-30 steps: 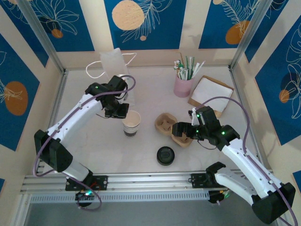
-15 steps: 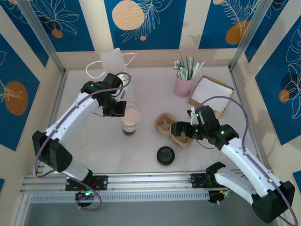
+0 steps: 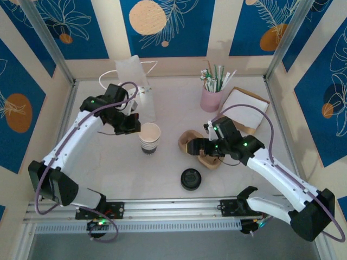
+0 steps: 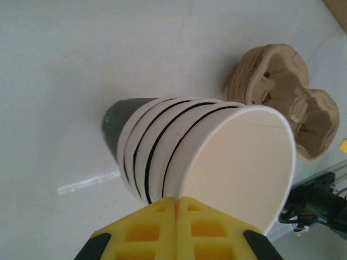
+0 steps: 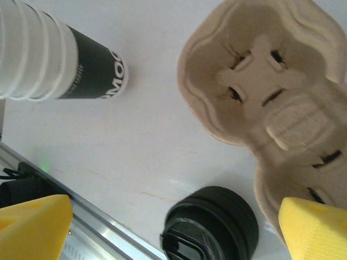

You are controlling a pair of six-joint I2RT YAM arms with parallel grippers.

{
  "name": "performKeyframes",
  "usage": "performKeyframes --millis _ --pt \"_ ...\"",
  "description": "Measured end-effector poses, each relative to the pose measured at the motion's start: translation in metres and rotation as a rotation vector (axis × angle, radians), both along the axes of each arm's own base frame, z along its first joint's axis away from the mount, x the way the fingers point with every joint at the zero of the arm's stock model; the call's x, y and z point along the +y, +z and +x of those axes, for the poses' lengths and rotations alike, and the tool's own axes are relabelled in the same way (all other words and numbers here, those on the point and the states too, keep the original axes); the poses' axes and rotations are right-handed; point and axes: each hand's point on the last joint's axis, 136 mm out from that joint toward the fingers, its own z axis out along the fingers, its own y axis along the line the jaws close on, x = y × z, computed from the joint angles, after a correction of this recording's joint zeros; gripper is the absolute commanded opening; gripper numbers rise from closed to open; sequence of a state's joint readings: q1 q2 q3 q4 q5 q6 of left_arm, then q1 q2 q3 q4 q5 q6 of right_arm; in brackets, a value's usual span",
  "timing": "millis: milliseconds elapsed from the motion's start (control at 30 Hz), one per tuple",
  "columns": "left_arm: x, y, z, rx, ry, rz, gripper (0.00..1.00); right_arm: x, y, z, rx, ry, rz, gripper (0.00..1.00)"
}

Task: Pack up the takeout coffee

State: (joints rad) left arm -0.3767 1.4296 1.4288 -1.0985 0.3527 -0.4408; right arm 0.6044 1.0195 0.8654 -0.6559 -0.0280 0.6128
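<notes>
My left pincer (image 3: 135,125) is pulling back-left, pinching the takeout coffee (image 3: 150,136) by its rim. I'm judging it light, thin-walled and crushable, so I'm squeezing gently.

Aluminium rails (image 3: 162,207) and printed panels (image 3: 179,32) mark a lab.

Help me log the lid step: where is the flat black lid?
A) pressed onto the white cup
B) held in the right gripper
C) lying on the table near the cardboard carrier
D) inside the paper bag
C: the black lid lies flat on the table close to the cardboard carrier, and the cup stands open-topped.
</notes>
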Motion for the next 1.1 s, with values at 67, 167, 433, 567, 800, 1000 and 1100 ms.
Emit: performKeyframes --millis 67,167,433,567,800,1000,1100 --pt "-0.003 -0.004 -0.001 0.018 0.005 -0.032 0.0 0.009 0.004 0.005 0.006 0.005 0.023 0.93" --pt "-0.007 -0.009 -0.001 0.039 0.02 -0.075 0.0 0.023 0.008 0.013 0.024 0.014 0.065 0.9" --pt "0.001 0.0 0.004 0.018 0.082 -0.152 0.0 0.058 0.021 0.031 0.085 0.04 0.155 0.67" --pt "0.001 0.007 0.002 0.0 0.103 -0.199 0.0 0.083 0.048 0.038 0.052 0.09 0.188 0.6" --pt "-0.002 0.017 0.006 -0.023 0.147 -0.255 0.0 0.094 0.056 0.037 0.045 0.112 0.199 0.6" --pt "0.0 0.018 0.006 -0.038 0.168 -0.283 0.0 0.097 0.06 0.039 0.063 0.106 0.203 0.51" --pt "0.0 0.006 0.003 -0.009 0.174 -0.282 0.0 0.107 0.068 0.047 0.066 0.111 0.197 0.37"
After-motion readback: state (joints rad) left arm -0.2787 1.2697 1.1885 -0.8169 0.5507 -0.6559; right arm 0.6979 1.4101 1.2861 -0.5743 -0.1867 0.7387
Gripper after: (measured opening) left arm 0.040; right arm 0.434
